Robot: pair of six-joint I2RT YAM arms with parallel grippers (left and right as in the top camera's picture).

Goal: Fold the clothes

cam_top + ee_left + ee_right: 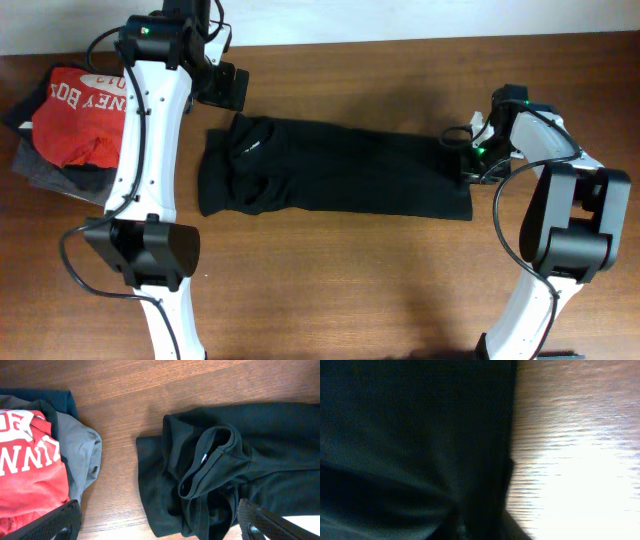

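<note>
The clothes (pixel 330 170), one black top, lie stretched left to right across the middle of the wooden table. The collar with a small white tag (pixel 204 457) is at the left end. My left gripper (pixel 225 85) hovers above that end, open, and both its fingers (pixel 60 522) frame the collar area of the clothes (pixel 215 470) without touching. My right gripper (pixel 468 160) is down at the garment's right edge. In the blurred right wrist view the black fabric (pixel 410 435) fills the left side and gathers into the jaws of the right gripper (pixel 485 532), which is closing on it.
A red T-shirt (pixel 80 115) with white lettering lies on a grey garment (pixel 45 170) at the table's far left; in the left wrist view the red T-shirt (pixel 25 470) and the grey garment (pixel 80 455) lie left of the top. Bare wood (pixel 330 270) lies in front of the clothes.
</note>
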